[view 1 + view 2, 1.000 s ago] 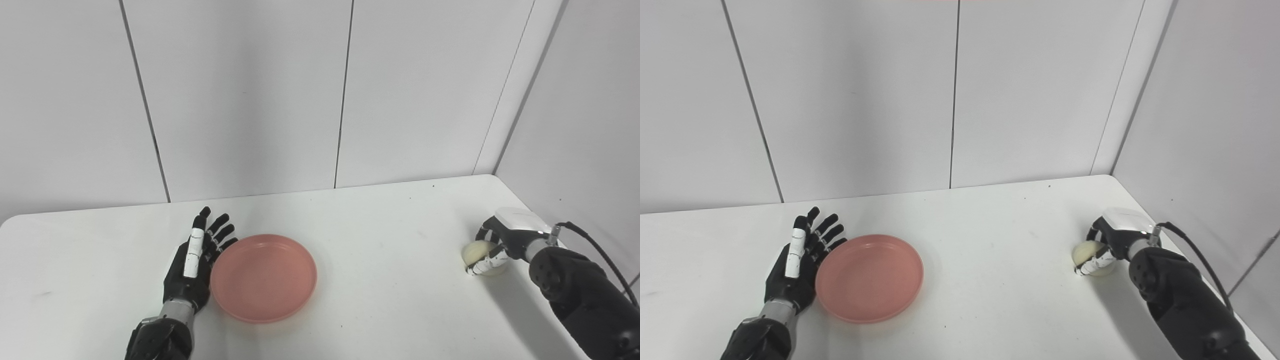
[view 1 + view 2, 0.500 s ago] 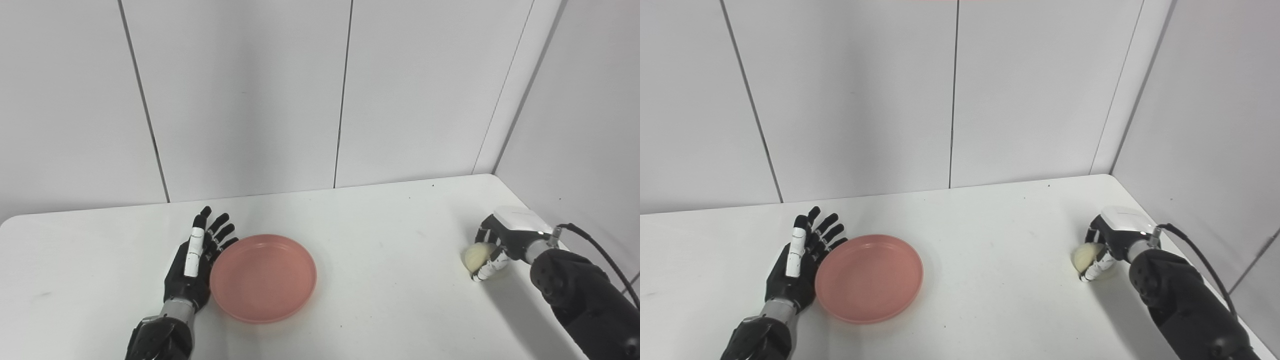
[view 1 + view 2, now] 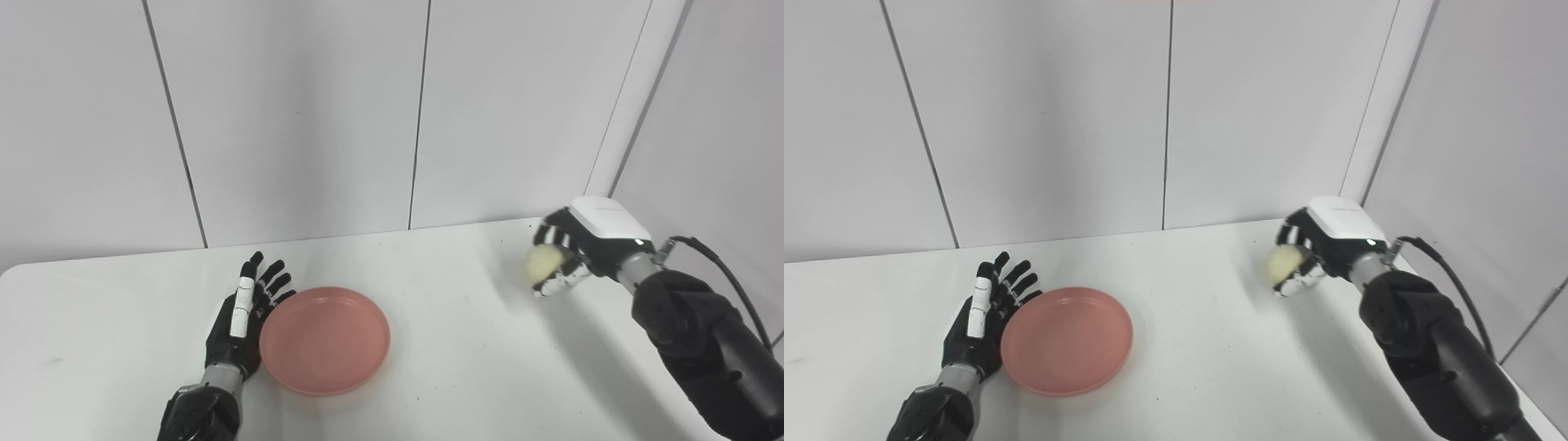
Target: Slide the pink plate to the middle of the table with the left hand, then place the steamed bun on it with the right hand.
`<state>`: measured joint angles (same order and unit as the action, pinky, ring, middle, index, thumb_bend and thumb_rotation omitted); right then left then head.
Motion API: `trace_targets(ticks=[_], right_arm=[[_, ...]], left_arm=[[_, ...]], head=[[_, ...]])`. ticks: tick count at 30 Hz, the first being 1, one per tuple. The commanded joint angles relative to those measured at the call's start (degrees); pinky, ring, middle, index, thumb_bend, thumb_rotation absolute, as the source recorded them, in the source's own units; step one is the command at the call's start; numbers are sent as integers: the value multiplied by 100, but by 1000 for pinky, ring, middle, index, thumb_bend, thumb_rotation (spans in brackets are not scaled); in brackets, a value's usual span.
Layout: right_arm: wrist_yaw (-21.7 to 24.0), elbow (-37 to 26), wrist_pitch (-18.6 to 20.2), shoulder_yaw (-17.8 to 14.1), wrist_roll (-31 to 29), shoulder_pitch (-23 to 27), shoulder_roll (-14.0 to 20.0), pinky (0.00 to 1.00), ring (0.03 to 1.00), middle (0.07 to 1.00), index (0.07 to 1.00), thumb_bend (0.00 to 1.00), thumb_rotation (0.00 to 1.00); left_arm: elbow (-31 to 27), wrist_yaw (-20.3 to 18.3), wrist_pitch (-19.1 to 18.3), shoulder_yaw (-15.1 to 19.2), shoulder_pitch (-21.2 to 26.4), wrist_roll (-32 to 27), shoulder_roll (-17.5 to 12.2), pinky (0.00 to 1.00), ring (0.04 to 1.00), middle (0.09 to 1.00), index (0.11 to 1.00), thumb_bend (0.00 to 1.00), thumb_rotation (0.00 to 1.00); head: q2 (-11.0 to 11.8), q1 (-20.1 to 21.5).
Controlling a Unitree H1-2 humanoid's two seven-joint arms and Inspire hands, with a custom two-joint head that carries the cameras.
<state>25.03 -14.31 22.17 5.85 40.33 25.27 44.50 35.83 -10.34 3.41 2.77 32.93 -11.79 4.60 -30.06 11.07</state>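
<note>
The pink plate [image 3: 324, 340] lies flat on the white table [image 3: 459, 343], left of the table's centre and with nothing in it. My left hand [image 3: 242, 318] stands edge-on against the plate's left rim, open with its fingers stretched forward. My right hand [image 3: 582, 248] is raised above the table's right side, shut on the pale steamed bun [image 3: 543, 263]. The bun hangs clear of the table, well to the right of the plate. In the right eye view the bun [image 3: 1283, 262] shows between the curled fingers [image 3: 1298, 283].
White wall panels close off the back and the right side of the table. A black cable [image 3: 729, 275] loops from my right forearm near the right wall. Small dark specks mark the table top.
My right hand has lifted the steamed bun off the table and carried it up and to the left. The left hand and plate have hardly moved.
</note>
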Motion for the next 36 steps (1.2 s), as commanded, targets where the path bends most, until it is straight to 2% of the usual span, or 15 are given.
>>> trace_targets(ticks=[1,3,6,9,11,15,18,22,27,36], right_arm=[[58,-306,36,-31,98,333,20,294,379,464,486,524,149],[131,-411,93,4,151,421,-95,313,401,484,486,524,149],[249,-499,125,102,187,592,-316,279,370,465,488,524,146],[214,-366,-111,192,108,744,-552,248,327,420,488,522,138],[123,-193,-409,297,46,833,-683,259,332,424,488,522,136],[148,102,-680,573,12,1038,-972,273,336,431,489,521,141],[175,172,-716,831,92,1220,-1309,217,295,399,487,522,152],[268,195,-632,1154,193,1391,-1792,220,302,403,486,523,149],[286,348,-589,1391,318,1430,-2213,199,277,376,487,523,144],[443,692,-646,1773,463,1494,-2514,202,278,371,487,522,137]], left_arm=[[303,144,-291,-81,-138,146,62,799,894,921,1000,905,861],[361,168,-255,-98,-119,171,110,797,896,926,1000,909,869],[458,229,-206,-136,-85,229,198,804,900,931,1000,914,873],[563,295,-128,-159,-51,260,286,799,894,923,1000,916,868],[671,320,-28,-152,-18,283,335,785,884,912,1000,913,862],[768,400,89,-168,10,332,407,762,878,902,1000,898,873],[856,405,231,-195,11,389,425,747,872,906,1000,873,882],[764,351,282,-192,-67,367,463,774,885,914,1000,844,878],[682,358,247,-169,-124,336,484,776,882,902,1000,830,870],[637,400,210,-201,-164,406,468,762,872,903,1000,836,886]], head=[[15,-198],[19,-387],[37,-748],[55,-994],[58,-1161],[64,-1328],[76,-1402],[73,-1548],[38,-1577],[-11,-1541]])
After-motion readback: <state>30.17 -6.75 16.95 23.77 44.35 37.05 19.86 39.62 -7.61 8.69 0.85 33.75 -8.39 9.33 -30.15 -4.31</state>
